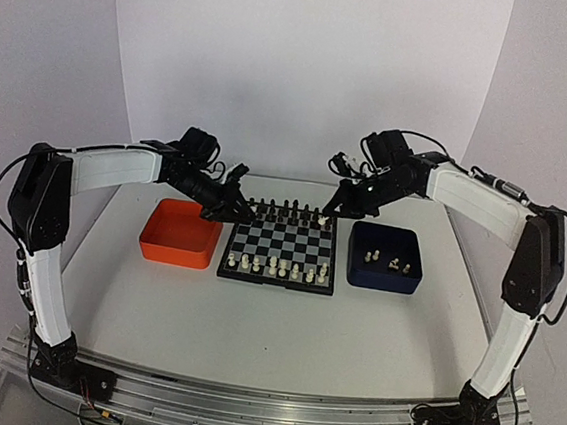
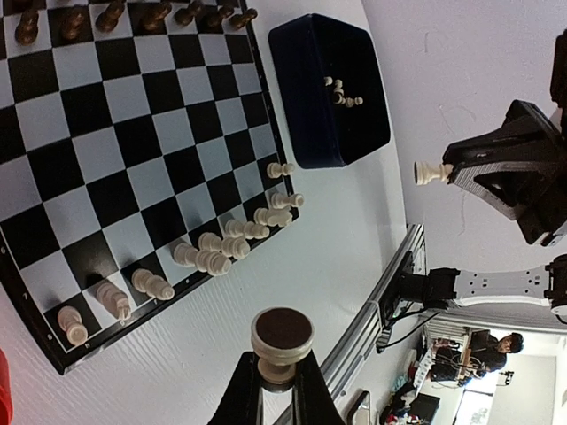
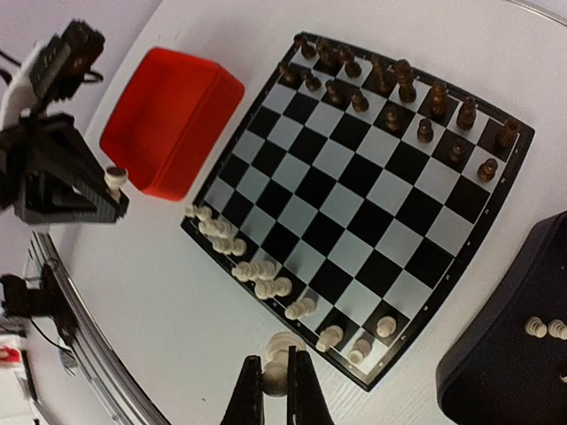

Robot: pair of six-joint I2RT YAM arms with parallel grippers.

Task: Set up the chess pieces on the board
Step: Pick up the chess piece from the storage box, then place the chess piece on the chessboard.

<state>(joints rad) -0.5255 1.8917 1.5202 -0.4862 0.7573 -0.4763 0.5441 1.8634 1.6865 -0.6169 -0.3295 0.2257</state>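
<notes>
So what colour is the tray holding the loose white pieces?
The tray is dark blue, clearest in the top external view.

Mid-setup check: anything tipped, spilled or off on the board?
Nothing spilled or damaged. The chess pieces on the near rows of the board stand bunched and uneven, some off their squares' centres; whether any lies tipped I cannot tell. A few wait in the blue tray. The left tool and right tool each hold one.
</notes>
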